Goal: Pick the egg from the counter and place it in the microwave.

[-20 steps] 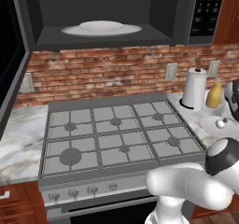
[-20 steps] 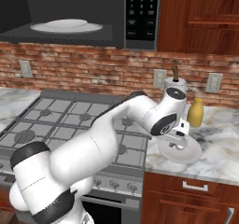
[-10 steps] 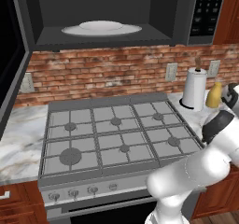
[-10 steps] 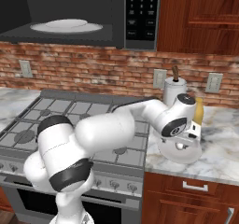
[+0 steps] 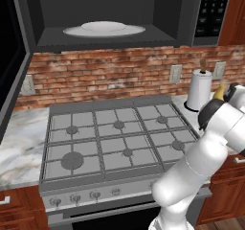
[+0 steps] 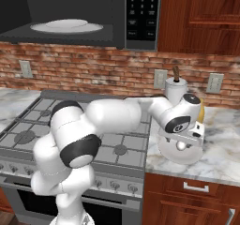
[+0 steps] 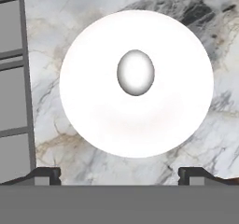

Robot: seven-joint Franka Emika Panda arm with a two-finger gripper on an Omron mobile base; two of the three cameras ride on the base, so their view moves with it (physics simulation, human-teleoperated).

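The white egg (image 7: 135, 72) lies on a round white plate (image 7: 102, 125) that rests on the marble counter (image 7: 51, 139), right of the stove. My gripper (image 7: 120, 174) hangs straight above the plate and points down at it. It is open, its two dark fingertips (image 7: 46, 174) stand wide apart, and nothing is between them. In the right base view the gripper (image 6: 187, 140) hovers just over the plate (image 6: 180, 154). The black microwave (image 6: 117, 36) stands open high above the stove, with its white turntable plate (image 6: 68, 26) in the dark cavity and its keypad (image 6: 143, 13) on the right.
A grey gas stove (image 5: 115, 140) lies left of the plate. Behind my hand stand a white paper towel roll (image 6: 176, 87) and a yellow-tan bottle (image 6: 202, 112) against the brick wall. Reddish-brown cabinets (image 6: 206, 18) hang right of the microwave.
The arm has swung to the right and its links have turned over; the hand has come a little further right and lower over the plate with the egg.
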